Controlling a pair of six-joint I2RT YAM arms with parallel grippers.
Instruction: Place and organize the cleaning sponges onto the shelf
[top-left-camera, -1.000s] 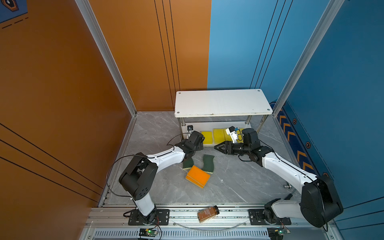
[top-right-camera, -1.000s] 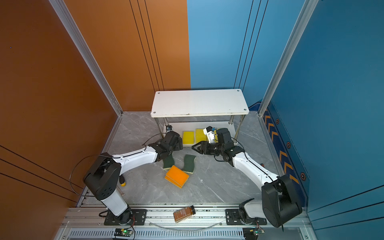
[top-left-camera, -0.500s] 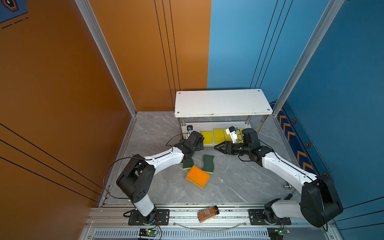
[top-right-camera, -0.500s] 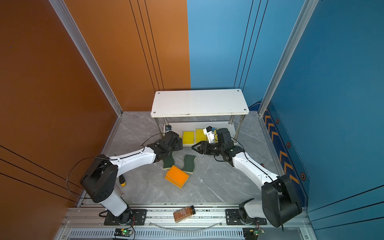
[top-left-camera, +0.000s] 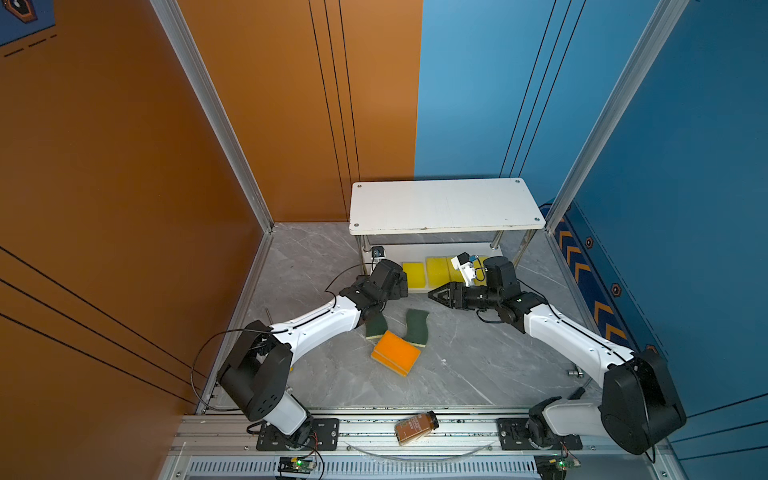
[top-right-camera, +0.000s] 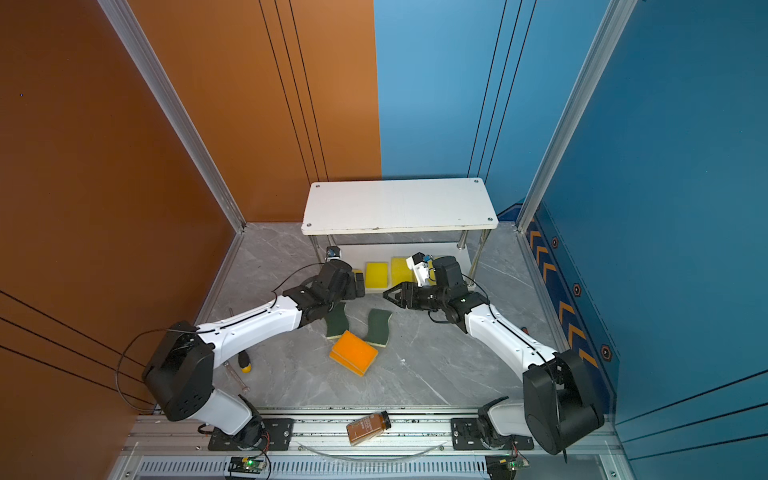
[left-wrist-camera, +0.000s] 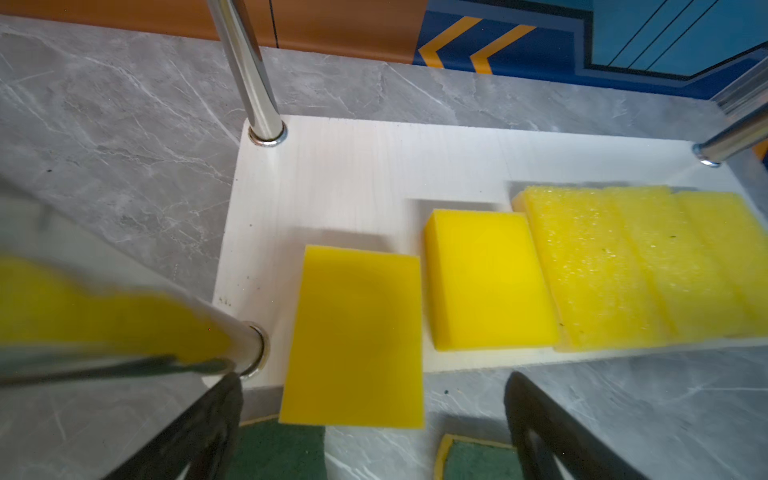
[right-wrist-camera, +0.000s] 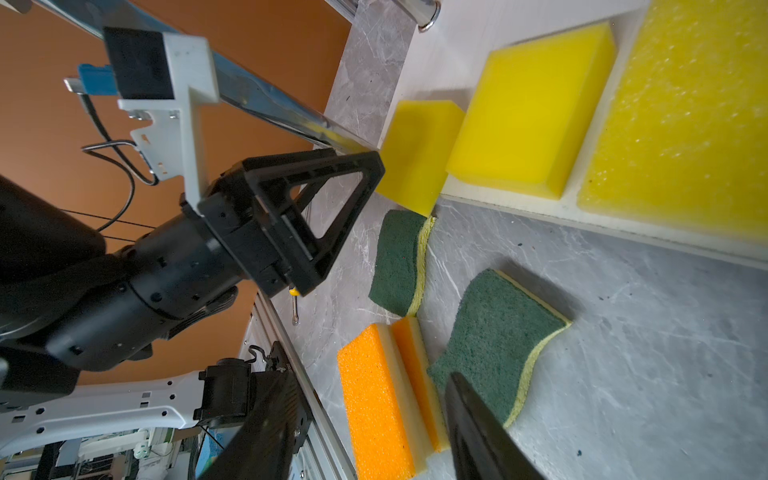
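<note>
left gripper (left-wrist-camera: 370, 386) — fingers spread wide, holding nothing. one yellow sponge (left-wrist-camera: 357, 332) lies just ahead, overhanging the front edge of the shelf (left-wrist-camera: 332, 174) lower board. four more yellow sponges (left-wrist-camera: 490, 278) lie in a row on that board. right gripper (top-left-camera: 434, 294) — fingers partly apart, empty, above the floor.

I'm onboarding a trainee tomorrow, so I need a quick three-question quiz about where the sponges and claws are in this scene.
1. True or false: the orange sponges sit on the shelf.
2. The green sponges lie: A) on the floor, B) on the lower board, C) on the top board.
3. Fill in: the left claw is ___, gripping nothing.
Key: 1 false; 2 A; 3 open.
</note>
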